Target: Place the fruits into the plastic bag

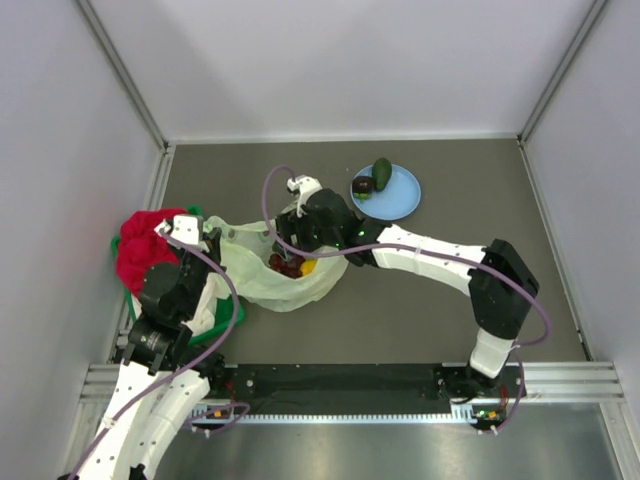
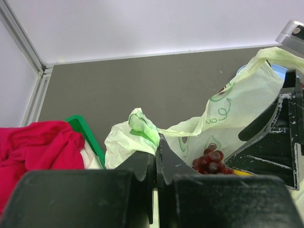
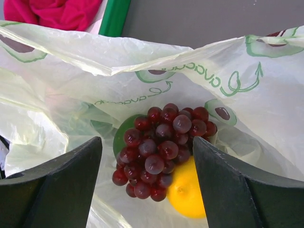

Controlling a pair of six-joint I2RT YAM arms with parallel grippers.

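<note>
The pale yellow-green plastic bag (image 1: pixel 262 282) lies left of centre, mouth open towards the right. My left gripper (image 1: pixel 214 240) is shut on the bag's bunched rim (image 2: pixel 142 127) and holds it up. My right gripper (image 1: pixel 293 258) is open inside the bag's mouth, its jaws spread either side of the dark red grape bunch (image 3: pixel 161 152). The grapes lie in the bag on the orange-yellow citrus (image 3: pixel 187 192) and a round green shape (image 3: pixel 121 135). A green avocado-like fruit (image 1: pixel 382 171) and a small dark fruit (image 1: pixel 364 186) sit on the blue plate (image 1: pixel 405 195).
A red cloth (image 1: pixel 143 246) and white cloths fill a green basket (image 1: pixel 236 312) at the left, just behind my left gripper. The red cloth (image 2: pixel 38 147) and basket rim (image 2: pixel 85 135) show in the left wrist view. White walls enclose the table.
</note>
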